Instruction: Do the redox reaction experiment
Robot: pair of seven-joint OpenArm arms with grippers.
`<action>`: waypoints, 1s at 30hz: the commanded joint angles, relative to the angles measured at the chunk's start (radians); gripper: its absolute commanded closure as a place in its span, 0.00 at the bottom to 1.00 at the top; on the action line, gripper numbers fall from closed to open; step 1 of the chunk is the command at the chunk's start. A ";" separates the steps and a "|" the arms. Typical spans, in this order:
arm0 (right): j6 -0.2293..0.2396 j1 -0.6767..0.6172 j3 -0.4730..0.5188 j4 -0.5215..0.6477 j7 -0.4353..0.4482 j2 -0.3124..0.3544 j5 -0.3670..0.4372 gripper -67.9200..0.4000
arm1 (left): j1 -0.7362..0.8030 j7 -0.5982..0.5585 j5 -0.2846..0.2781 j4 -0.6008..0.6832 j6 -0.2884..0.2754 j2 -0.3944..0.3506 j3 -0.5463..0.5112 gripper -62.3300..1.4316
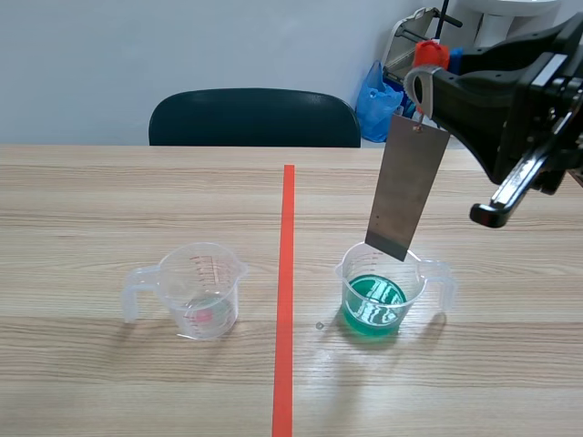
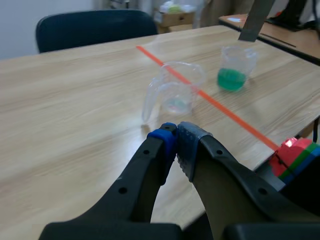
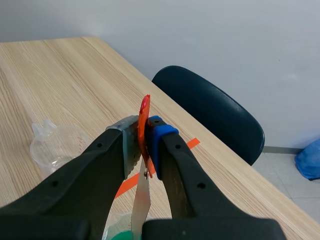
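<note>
While my right claw point(image 3: 145, 137) clamps the red tab point(image 3: 144, 114), metal plate point(image 1: 407, 187) hangs over green cup point(image 1: 375, 299) | not dipped | left claw point(image 2: 176, 139) closed, empty

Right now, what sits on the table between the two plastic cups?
The orange-red tape line and a tiny speck, on bare wood, between the near-empty cup and the green-liquid cup; the scene view shows it.
</note>
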 commanded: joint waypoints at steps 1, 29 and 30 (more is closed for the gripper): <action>-0.003 0.009 0.012 0.011 0.011 0.010 0.011 0.98 | -0.068 0.002 -0.014 0.013 -0.008 -0.018 0.015 0.95; -0.003 0.009 0.012 0.011 0.008 0.010 0.011 0.98 | -1.192 0.846 -0.284 0.146 -0.008 0.078 0.910 0.95; -0.003 0.009 0.012 0.011 0.008 0.010 0.011 0.98 | -1.213 0.871 -0.297 0.146 -0.008 0.099 0.930 0.95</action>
